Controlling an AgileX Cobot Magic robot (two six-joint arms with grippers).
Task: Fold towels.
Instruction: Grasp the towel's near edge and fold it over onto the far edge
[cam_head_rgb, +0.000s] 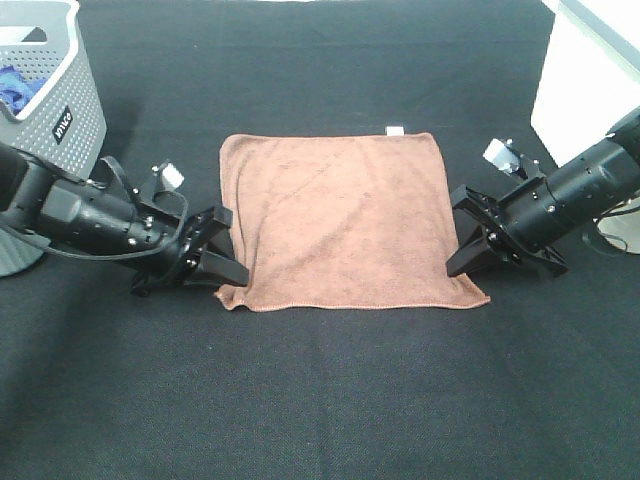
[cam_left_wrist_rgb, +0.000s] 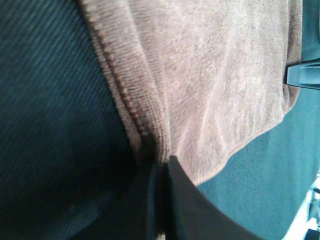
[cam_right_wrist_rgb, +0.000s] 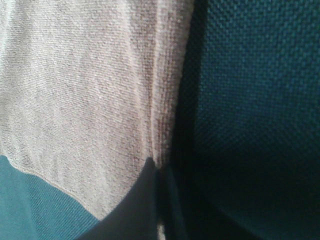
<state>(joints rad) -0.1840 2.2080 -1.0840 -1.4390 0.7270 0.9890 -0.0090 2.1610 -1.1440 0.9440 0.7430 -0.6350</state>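
The reddish-brown towel (cam_head_rgb: 335, 215) lies flat and square in the middle of the black table, with its small white tag (cam_head_rgb: 396, 129) at the far edge. My left gripper (cam_head_rgb: 228, 270) is at the towel's left hem near the front left corner. In the left wrist view its fingers (cam_left_wrist_rgb: 175, 200) are closed together on the stitched hem (cam_left_wrist_rgb: 125, 95). My right gripper (cam_head_rgb: 461, 262) is at the right hem near the front right corner. In the right wrist view its fingers (cam_right_wrist_rgb: 140, 200) are pinched on the towel's edge (cam_right_wrist_rgb: 160, 110).
A grey perforated basket (cam_head_rgb: 62, 95) stands at the back left with a blue cloth (cam_head_rgb: 14, 86) inside. A white box (cam_head_rgb: 590, 75) stands at the back right. The black tablecloth (cam_head_rgb: 320, 390) extends in front of the towel.
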